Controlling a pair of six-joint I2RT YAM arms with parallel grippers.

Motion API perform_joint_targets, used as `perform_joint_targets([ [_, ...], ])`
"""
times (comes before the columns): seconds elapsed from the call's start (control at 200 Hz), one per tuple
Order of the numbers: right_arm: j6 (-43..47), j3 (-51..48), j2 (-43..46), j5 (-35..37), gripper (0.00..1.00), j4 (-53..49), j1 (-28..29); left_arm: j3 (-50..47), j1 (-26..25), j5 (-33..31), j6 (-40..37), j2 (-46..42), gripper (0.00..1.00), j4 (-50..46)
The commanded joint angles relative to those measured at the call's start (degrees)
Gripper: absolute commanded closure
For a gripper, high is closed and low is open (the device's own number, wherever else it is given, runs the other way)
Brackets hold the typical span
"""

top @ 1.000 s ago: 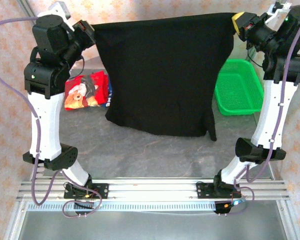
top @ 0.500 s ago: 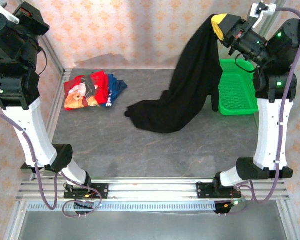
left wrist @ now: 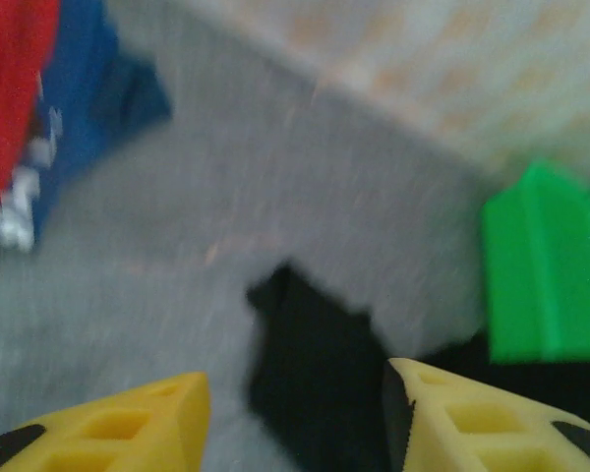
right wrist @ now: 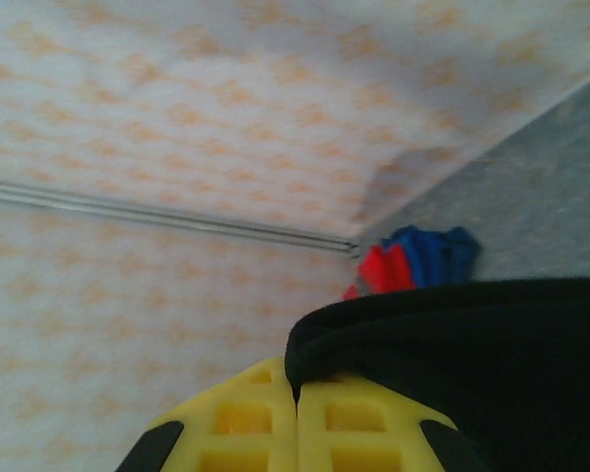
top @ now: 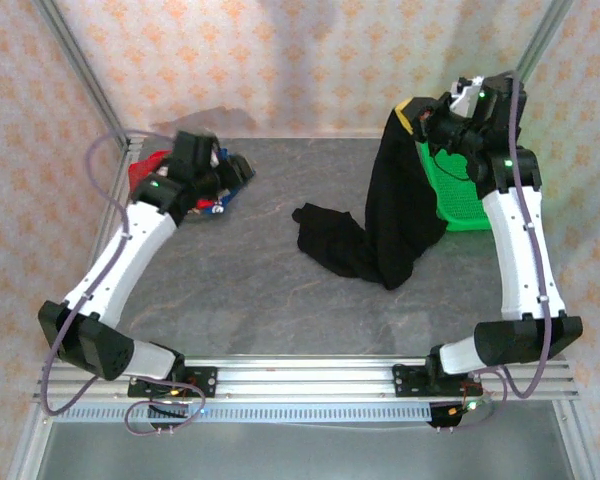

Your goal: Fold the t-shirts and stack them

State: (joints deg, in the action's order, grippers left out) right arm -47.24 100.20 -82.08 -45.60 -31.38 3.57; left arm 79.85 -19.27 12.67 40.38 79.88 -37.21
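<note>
Right gripper [right wrist: 297,388] grips black t-shirt [top: 395,230] over grey table [top: 250,290]; left gripper [left wrist: 295,393], blurred, looks open.

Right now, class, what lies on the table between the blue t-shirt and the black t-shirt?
Nothing: the grey table between the blue t-shirt and the black t-shirt is bare, as the top external view shows.

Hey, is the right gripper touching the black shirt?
Touching. The right wrist view shows the right gripper shut on the edge of the black shirt.
</note>
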Motion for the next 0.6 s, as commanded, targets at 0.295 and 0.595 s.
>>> perform_joint_targets([
  [0.295,7.5,-5.5,3.4,3.3,1.0,-2.6,-3.7,-8.1,-15.7,-1.1,12.5,16.5,0.41,14.0],
  [0.595,7.2,-9.6,5.9,1.6,1.0,-1.5,-4.3,3.8,-20.6,-4.3,15.7,36.0,0.41,11.2],
])
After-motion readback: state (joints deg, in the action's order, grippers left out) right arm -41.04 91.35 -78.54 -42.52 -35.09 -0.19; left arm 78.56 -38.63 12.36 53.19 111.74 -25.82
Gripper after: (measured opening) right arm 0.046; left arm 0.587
